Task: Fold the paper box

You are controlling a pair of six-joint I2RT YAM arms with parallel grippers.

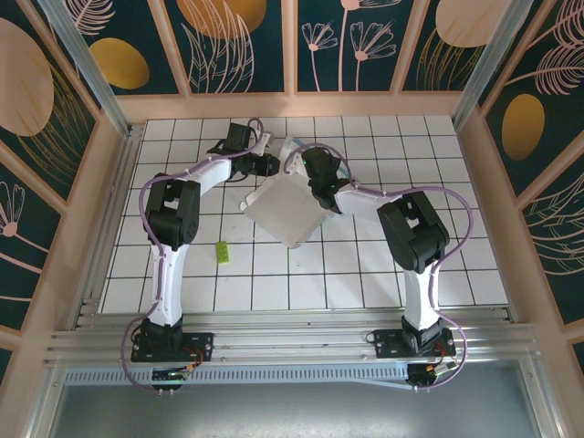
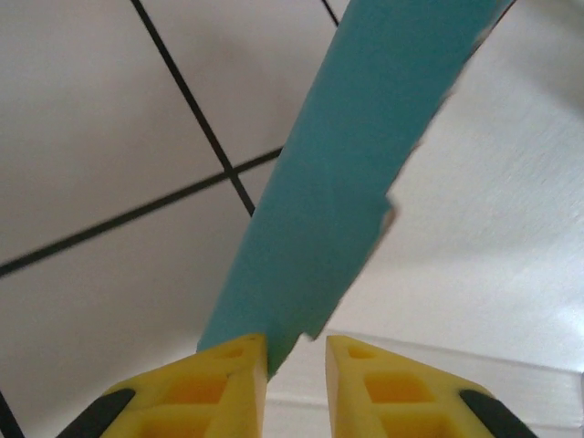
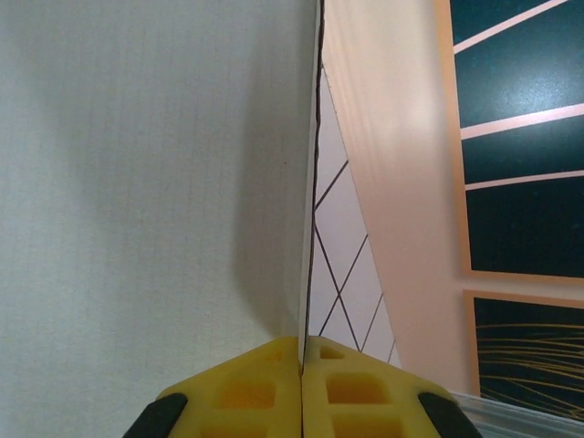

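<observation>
At the middle of the surface [image 1: 274, 292], the paper box [image 1: 287, 208] sits between 2 arms: the right gripper [image 3: 301, 342] is clamped on its white edge, and its cyan flap [image 2: 338, 182] rises lengthwise from the left gripper [image 2: 297, 342], whose jaws are narrowly apart.

I see the paper box [image 1: 290, 208] at the centre of the table [image 1: 456, 265], whitish-grey face up, one cyan flap [image 2: 338, 182] raised.
</observation>
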